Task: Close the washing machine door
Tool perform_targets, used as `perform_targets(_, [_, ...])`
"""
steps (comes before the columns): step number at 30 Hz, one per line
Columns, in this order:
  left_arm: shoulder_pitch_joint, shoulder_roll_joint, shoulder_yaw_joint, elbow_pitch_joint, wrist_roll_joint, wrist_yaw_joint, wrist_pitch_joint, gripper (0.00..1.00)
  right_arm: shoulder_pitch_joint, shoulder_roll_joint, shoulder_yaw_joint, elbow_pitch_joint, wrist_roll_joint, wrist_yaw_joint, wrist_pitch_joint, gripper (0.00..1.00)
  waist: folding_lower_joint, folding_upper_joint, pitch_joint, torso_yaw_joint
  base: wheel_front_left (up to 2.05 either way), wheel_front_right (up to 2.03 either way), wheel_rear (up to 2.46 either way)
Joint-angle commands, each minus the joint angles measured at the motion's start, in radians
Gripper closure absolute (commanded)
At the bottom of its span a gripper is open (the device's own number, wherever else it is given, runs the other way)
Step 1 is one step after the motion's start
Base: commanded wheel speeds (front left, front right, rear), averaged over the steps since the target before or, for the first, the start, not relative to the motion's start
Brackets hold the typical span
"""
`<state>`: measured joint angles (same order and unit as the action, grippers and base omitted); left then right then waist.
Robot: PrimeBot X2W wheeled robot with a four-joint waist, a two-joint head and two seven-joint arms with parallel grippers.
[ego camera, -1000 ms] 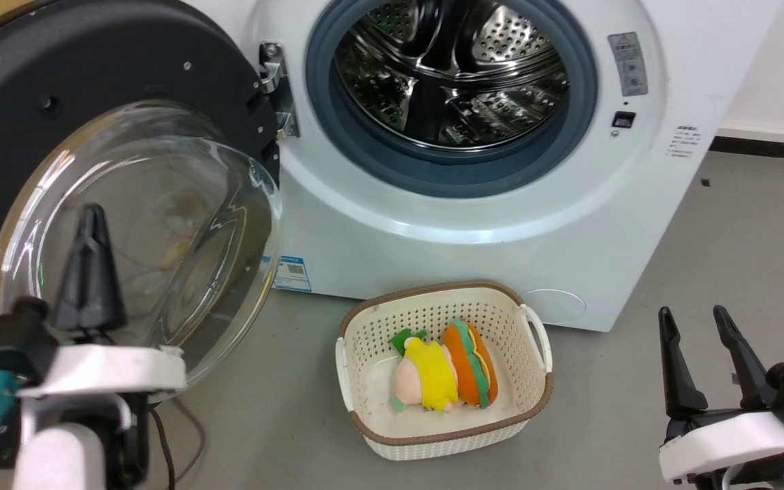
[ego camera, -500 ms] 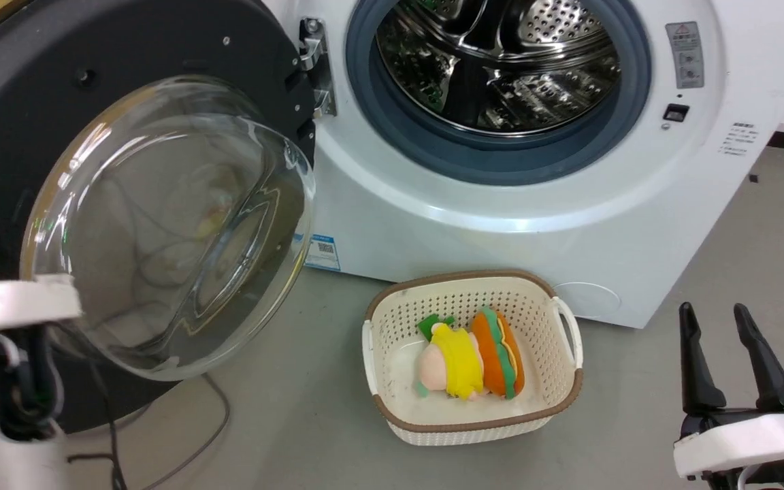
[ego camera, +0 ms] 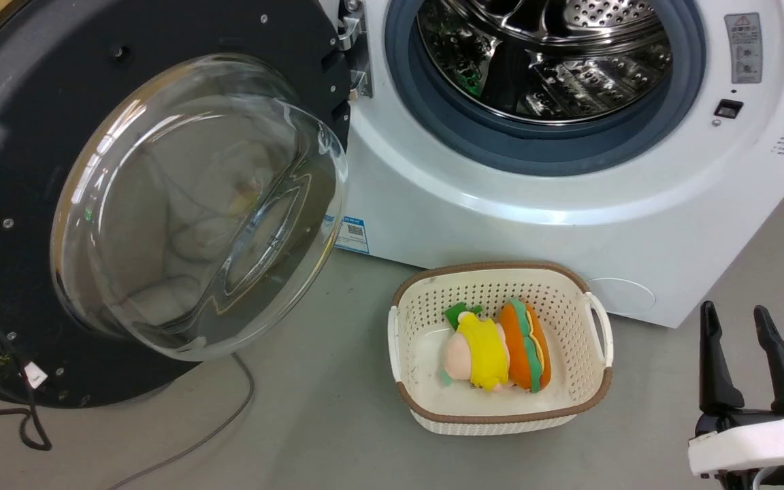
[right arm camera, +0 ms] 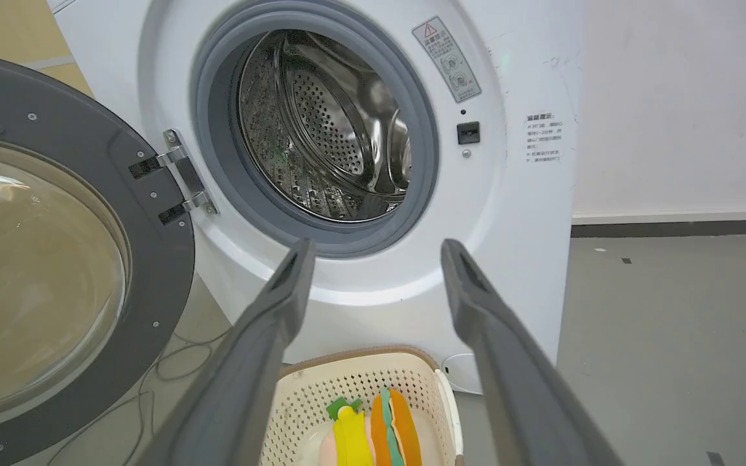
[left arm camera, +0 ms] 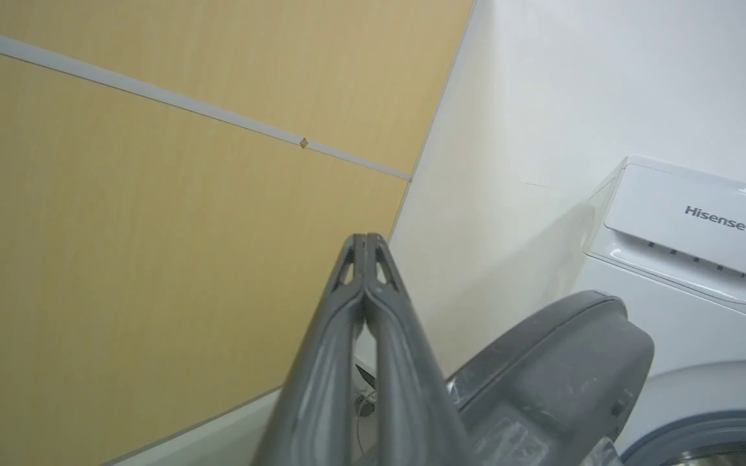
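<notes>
The washing machine door [ego camera: 24, 136] stands swung wide open at the left, black rim around a bulging glass bowl. The white washing machine [ego camera: 501, 224] shows its steel drum and grey gasket uncovered. In the left wrist view my left gripper [left arm camera: 364, 241] is shut on nothing, its tips up against a yellow wall, with the door's outer edge [left arm camera: 561, 362] just to its lower right. My right gripper [ego camera: 734, 312] is open at the lower right, above the floor and apart from the machine. In the right wrist view it [right arm camera: 376, 247] points toward the drum opening, with the door [right arm camera: 153, 213] at the left.
A cream laundry basket [ego camera: 433, 286] holding soft toys [ego camera: 497, 347] sits on the grey floor in front of the machine, below the drum. A dark cable [ego camera: 229, 408] trails on the floor under the open door. A white wall [right arm camera: 671, 97] stands to the machine's right.
The head camera has turned, sliding the whole scene to the right. My left arm and gripper, seen in front of the door glass a second ago, have left the head view. The door stays open.
</notes>
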<state>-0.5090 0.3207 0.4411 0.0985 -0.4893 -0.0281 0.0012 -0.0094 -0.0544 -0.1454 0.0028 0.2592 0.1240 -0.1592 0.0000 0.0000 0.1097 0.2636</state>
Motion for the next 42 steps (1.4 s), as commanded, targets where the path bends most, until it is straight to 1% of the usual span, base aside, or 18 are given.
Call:
perform_targets(1, [-0.029, 0.017, 0.016, 0.021, -0.028, 0.006, 0.026, 1.00, -0.006, 0.003, -0.008, 0.002, 0.012, 0.005, -0.009, 0.00, 0.0000, 0.0000, 0.004, 0.006, 0.00, 0.00, 0.00])
perform_targets(4, [-0.039, 0.036, 0.030, 0.068, -0.082, 0.026, 0.120, 1.00, -0.007, 0.003, -0.016, 0.005, 0.023, 0.005, -0.015, 0.00, 0.0000, 0.0000, 0.008, 0.016, 0.00, 0.00, 0.00])
perform_targets(6, [-0.045, 0.054, 0.047, 0.091, -0.112, 0.037, 0.164, 1.00, -0.007, 0.003, -0.022, 0.006, 0.030, 0.005, -0.020, 0.00, 0.0000, 0.0000, 0.012, 0.022, 0.00, 0.00, 0.00])
perform_targets(11, [-0.051, 0.085, 0.073, 0.153, -0.198, 0.049, 0.300, 1.00, -0.006, 0.003, -0.034, 0.015, 0.050, 0.005, -0.030, 0.00, 0.0000, 0.0000, 0.019, 0.041, 0.00, 0.00, 0.00])
perform_targets(17, [-0.048, 0.111, 0.052, 0.223, -0.254, 0.037, 0.438, 1.00, -0.008, 0.003, -0.034, 0.020, 0.068, 0.005, -0.043, 0.00, 0.0000, 0.0000, 0.023, 0.066, 0.00, 0.00, 0.00])
perform_targets(20, [-0.053, 0.124, 0.041, 0.252, -0.277, 0.025, 0.490, 1.00, -0.010, 0.003, -0.036, 0.020, 0.077, 0.006, -0.049, 0.00, 0.0000, 0.0000, 0.025, 0.073, 0.00, 0.00, 0.00])
perform_targets(24, [-0.055, 0.135, 0.025, 0.284, -0.307, 0.004, 0.559, 1.00, -0.010, 0.003, -0.040, 0.019, 0.086, 0.006, -0.057, 0.00, 0.0000, 0.0000, 0.030, 0.077, 0.00, 0.00, 0.00])
perform_targets(27, [-0.045, 0.140, 0.007, 0.296, -0.335, -0.023, 0.620, 1.00, -0.007, 0.004, -0.046, 0.020, 0.094, 0.006, -0.063, 0.00, 0.0000, 0.0000, 0.035, 0.079, 0.00, 0.00, 0.00])
perform_targets(30, [-0.029, 0.142, -0.005, 0.296, -0.378, -0.050, 0.689, 1.00, -0.003, 0.004, -0.052, 0.020, 0.103, 0.006, -0.070, 0.00, 0.0000, 0.0000, 0.039, 0.084, 0.00, 0.00, 0.00])
perform_targets(34, [0.013, 0.145, -0.026, 0.256, -0.438, -0.077, 0.776, 1.00, 0.001, 0.004, -0.058, 0.020, 0.115, 0.006, -0.078, 0.00, 0.0000, 0.0000, 0.044, 0.095, 0.00, 0.00, 0.00])
perform_targets(37, [0.053, 0.143, -0.041, 0.199, -0.491, -0.089, 0.828, 1.00, 0.005, 0.004, -0.065, 0.022, 0.125, 0.006, -0.084, 0.00, 0.0000, 0.0000, 0.045, 0.108, 0.00, 0.00, 0.00])
perform_targets(40, [0.106, 0.144, -0.057, 0.113, -0.548, -0.095, 0.875, 1.00, 0.008, 0.004, -0.069, 0.025, 0.136, 0.006, -0.090, 0.00, 0.0000, 0.0000, 0.044, 0.120, 0.00, 0.00, 0.00])
perform_targets(41, [0.106, 0.144, -0.057, 0.113, -0.548, -0.095, 0.875, 1.00, 0.008, 0.004, -0.069, 0.025, 0.136, 0.006, -0.090, 0.00, 0.0000, 0.0000, 0.044, 0.120, 0.00, 0.00, 0.00])
perform_targets(42, [0.127, 0.145, -0.069, 0.073, -0.566, -0.097, 0.891, 1.00, 0.010, 0.004, -0.073, 0.026, 0.140, 0.007, -0.092, 0.00, 0.0000, 0.0000, 0.043, 0.126, 0.00, 0.00, 0.00])
